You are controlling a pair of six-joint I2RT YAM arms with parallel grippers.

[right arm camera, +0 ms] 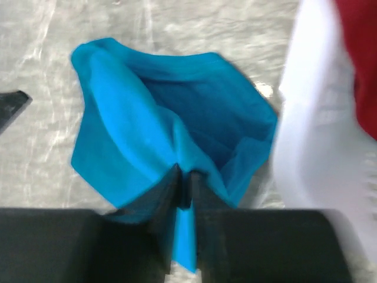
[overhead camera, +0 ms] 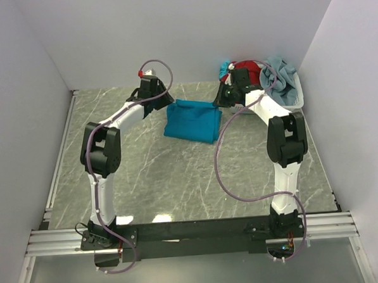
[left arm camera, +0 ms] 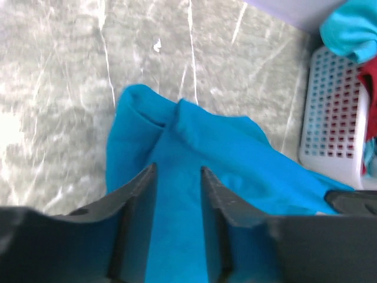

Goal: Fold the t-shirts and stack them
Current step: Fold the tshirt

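Note:
The teal-blue t-shirt (overhead camera: 192,120) lies folded into a rough square on the marble table, at the back middle. At its left corner my left gripper (overhead camera: 164,98) hangs low over the cloth (left arm camera: 194,141). Its jaws stand apart (left arm camera: 178,170), with teal cloth showing beneath the gap and nothing pinched. At the shirt's right corner my right gripper (overhead camera: 222,100) is slightly open around a fold of the same shirt (right arm camera: 129,130). That fold runs up through the narrow slit at its fingertips (right arm camera: 184,172). A red t-shirt (overhead camera: 245,67) and a pale grey-blue one (overhead camera: 281,76) sit heaped in the basket.
The white lattice basket (overhead camera: 295,101) stands at the back right, right beside my right gripper; its wall (right arm camera: 312,147) fills the right of that wrist view. A turquoise cloth (left arm camera: 350,29) hangs over its rim. White walls close in the table on three sides.

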